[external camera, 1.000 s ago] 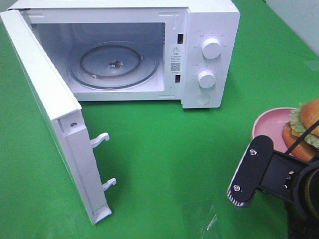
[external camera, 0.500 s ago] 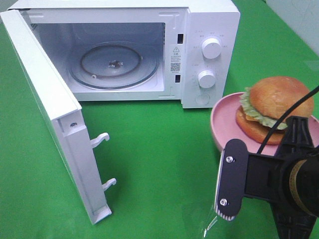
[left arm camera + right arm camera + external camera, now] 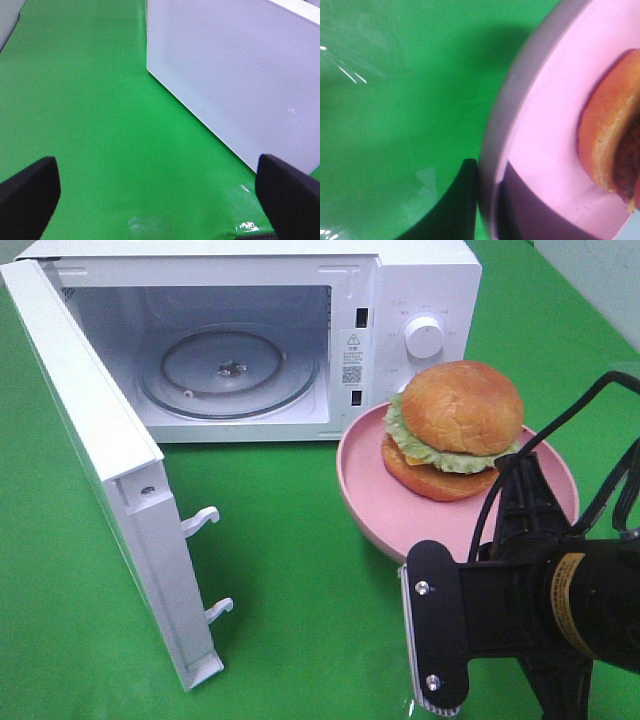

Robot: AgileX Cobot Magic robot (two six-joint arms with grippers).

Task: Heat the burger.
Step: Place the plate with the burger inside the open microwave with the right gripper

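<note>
Burger (image 3: 455, 430) sits on the pink plate (image 3: 372, 502), in front of the open microwave (image 3: 420, 270) and its knob panel. Right end effector (image 3: 487, 200) pinches the plate's rim, nearly closed; left end effector (image 3: 160, 195) gapes wide, empty, above the green table (image 3: 75, 100) beside the door (image 3: 240, 80).

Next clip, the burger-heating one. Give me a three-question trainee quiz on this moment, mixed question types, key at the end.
1. True or false: the microwave door stands open.
2. The burger sits on: A) the glass turntable, B) the pink plate, C) the green cloth.
3. Fill in: the right pincer is shut on the pink plate's ____.

Key: 1 true; 2 B; 3 rim.
</note>
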